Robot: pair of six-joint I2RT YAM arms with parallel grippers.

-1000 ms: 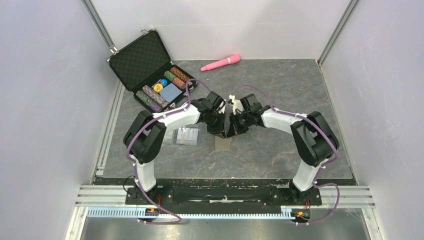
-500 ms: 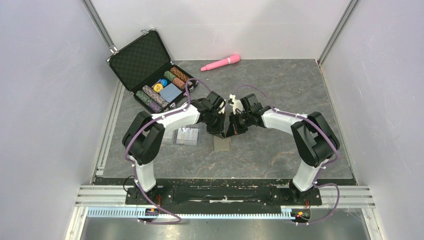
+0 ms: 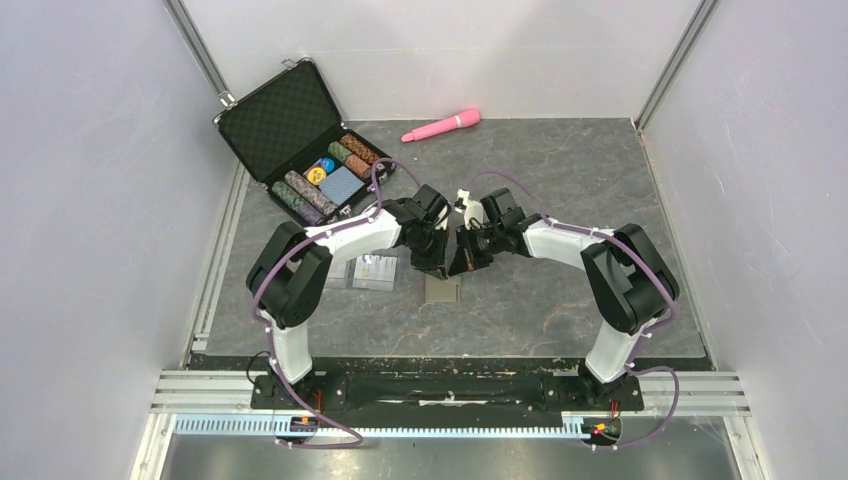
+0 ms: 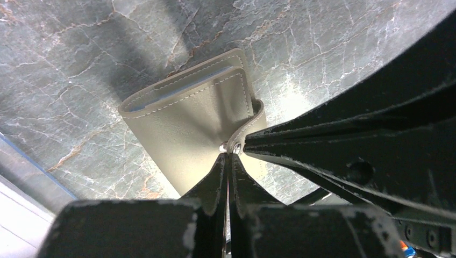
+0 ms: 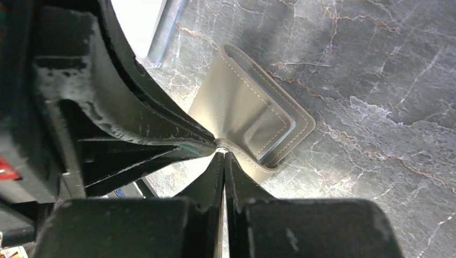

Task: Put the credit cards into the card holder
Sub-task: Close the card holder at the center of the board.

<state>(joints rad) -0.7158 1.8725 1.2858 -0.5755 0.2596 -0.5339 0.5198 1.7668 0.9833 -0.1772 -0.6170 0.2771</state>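
The khaki card holder lies folded on the marble table in front of both arms, also seen at close range as card holder and card holder. Its snap tab arches up to where the two grippers meet. My left gripper is shut, its tips touching the snap. My right gripper is shut too, tips against the tab's end. Whether either one pinches the tab I cannot tell. The pale credit cards lie flat just left of the left gripper.
An open black case with poker chips and a blue deck stands at the back left. A pink object lies at the back centre. Pale walls enclose the table on three sides.
Both grippers have edged slightly to the left, still meeting tip to tip over the card holder. The cards have not moved.
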